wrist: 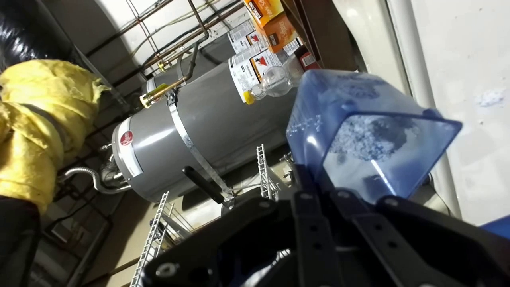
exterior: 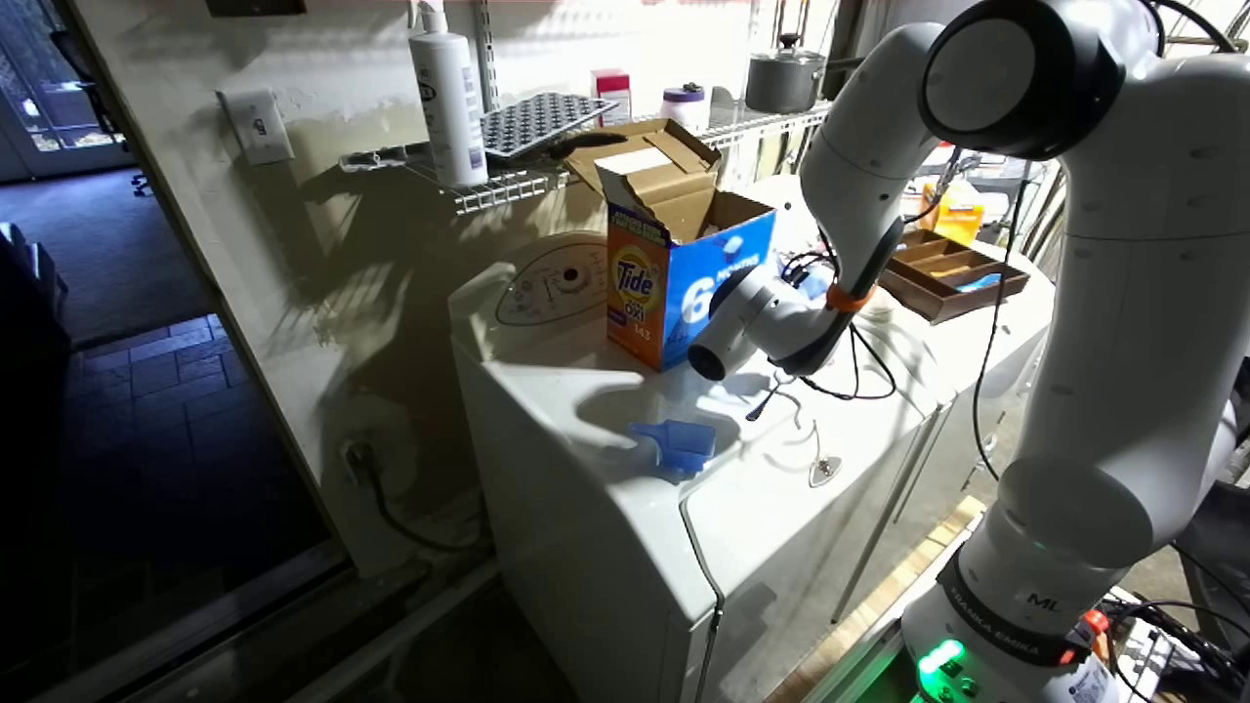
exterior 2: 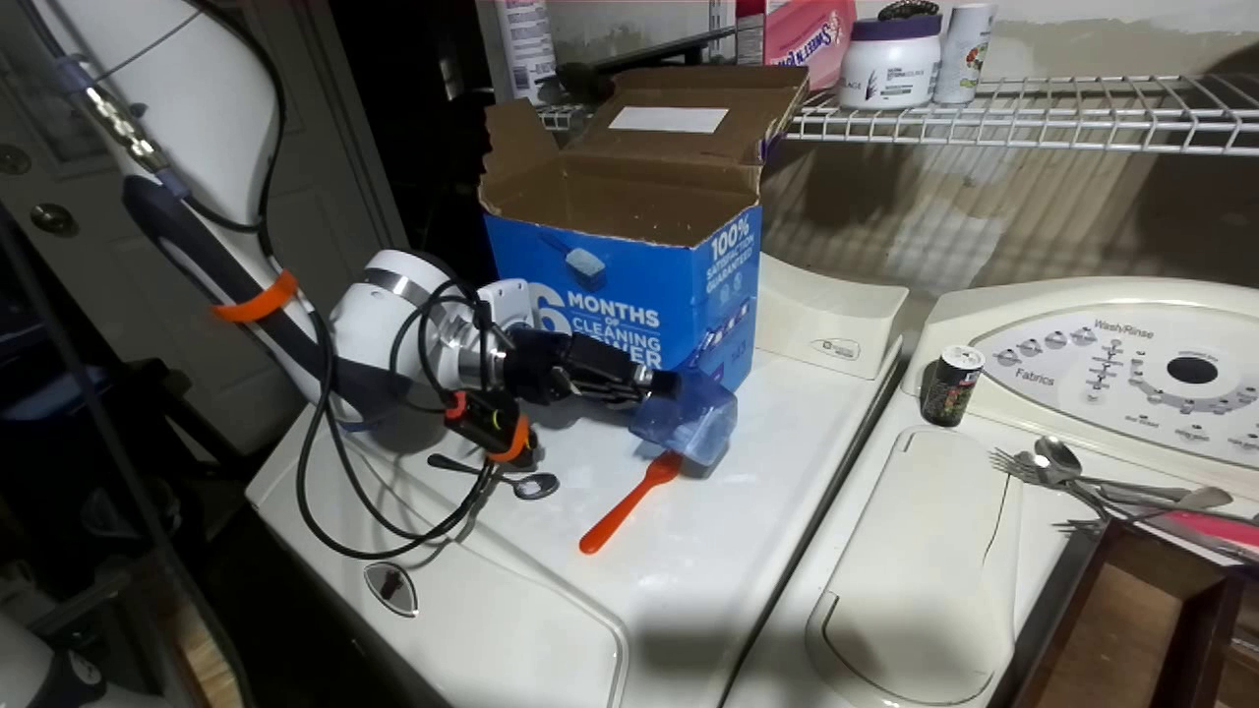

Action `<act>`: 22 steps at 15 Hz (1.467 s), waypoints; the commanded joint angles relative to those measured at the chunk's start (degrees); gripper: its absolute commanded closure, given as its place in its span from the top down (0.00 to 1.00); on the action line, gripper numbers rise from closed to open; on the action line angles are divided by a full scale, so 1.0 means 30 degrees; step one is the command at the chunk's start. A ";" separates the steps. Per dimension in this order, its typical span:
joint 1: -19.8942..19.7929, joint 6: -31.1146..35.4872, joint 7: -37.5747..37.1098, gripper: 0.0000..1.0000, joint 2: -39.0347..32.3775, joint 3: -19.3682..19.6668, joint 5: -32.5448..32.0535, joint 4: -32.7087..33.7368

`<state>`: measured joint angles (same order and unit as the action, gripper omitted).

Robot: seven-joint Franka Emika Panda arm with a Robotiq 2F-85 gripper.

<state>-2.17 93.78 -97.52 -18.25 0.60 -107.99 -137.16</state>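
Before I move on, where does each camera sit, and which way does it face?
An exterior view: high beyond the end of the white machine, facing down towards the detergent box; the arm shows, base to wrist.
An exterior view: high, facing across that machine to the wire shelf and a control panel; part of the arm and the gripper show.
Wrist view: on the wrist, facing past the gripper and blue scoop towards a grey tank; the gripper shows along the bottom.
Both exterior views share the box, arm and wire shelf.
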 commanded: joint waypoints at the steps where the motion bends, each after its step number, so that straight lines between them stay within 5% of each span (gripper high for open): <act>1: -0.0023 -0.0785 -0.0126 0.01 -0.0547 -0.0296 0.0389 0.0456; 22: 0.0072 -0.2032 -0.0062 0.01 -0.1032 -0.0603 0.0265 0.0298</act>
<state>-2.10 89.58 -97.52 -20.41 -0.45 -108.00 -136.97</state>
